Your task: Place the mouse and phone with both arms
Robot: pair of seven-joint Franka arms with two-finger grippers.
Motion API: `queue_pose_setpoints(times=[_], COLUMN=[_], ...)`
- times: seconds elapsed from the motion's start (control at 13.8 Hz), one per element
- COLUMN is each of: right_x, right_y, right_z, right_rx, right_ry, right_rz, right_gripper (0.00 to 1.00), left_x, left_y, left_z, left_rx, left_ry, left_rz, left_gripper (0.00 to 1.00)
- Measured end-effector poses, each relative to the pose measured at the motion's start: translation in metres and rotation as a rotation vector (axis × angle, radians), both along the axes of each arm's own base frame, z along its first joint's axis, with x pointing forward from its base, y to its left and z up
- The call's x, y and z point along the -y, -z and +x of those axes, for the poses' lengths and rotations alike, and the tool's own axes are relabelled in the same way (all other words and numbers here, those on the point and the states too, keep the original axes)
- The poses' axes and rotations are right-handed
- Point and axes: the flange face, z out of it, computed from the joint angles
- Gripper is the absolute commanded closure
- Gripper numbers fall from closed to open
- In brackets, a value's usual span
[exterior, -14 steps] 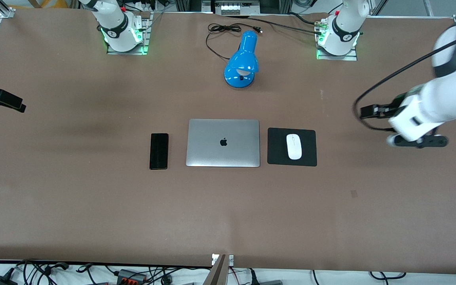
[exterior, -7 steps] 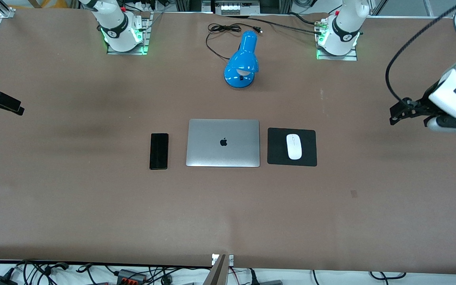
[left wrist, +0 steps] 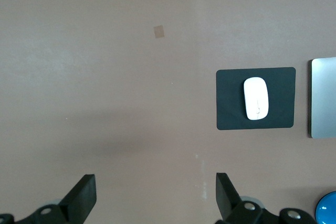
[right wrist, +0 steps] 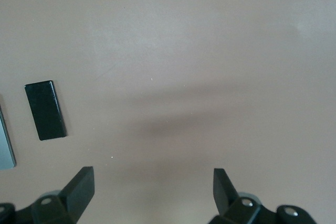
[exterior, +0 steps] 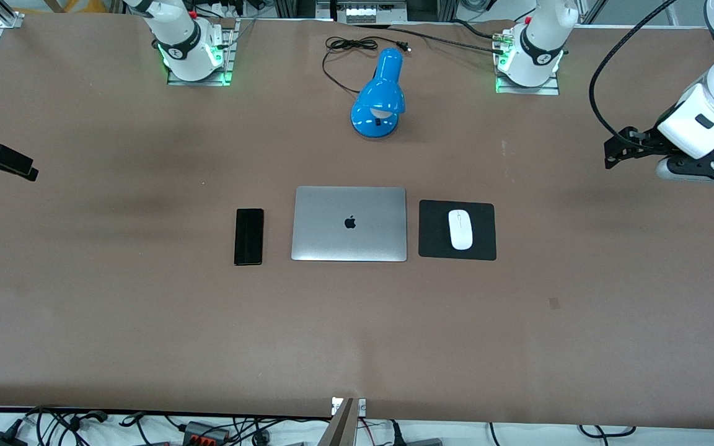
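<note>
Now left gripper (exterior: pixel 618 148) higher, farther from mouse (exterior: pixel 460 229) (fingers apart)

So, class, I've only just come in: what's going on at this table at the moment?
Nothing is being held. The white mouse lies on a black mouse pad beside the closed laptop, toward the left arm's end; the phone lies flat beside the laptop, toward the right arm's end. The left gripper and the right gripper hang open over bare table near the table's two ends.
</note>
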Motion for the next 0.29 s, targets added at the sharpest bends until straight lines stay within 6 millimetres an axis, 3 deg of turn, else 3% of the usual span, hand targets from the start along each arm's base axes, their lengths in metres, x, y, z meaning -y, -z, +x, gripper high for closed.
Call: queue_pose_setpoints(times=[0.29], right_x=[0.0], right_y=[0.0], right_z=[0.0], right_rx=[0.0], right_ry=[0.0], right_rz=[0.0], right_gripper=[0.0], left_x=[-0.0028], left_y=[-0.0004], left_z=[0.0], left_rx=[-0.001], left_ry=[-0.005], left_rz=[0.0], left_gripper=[0.0])
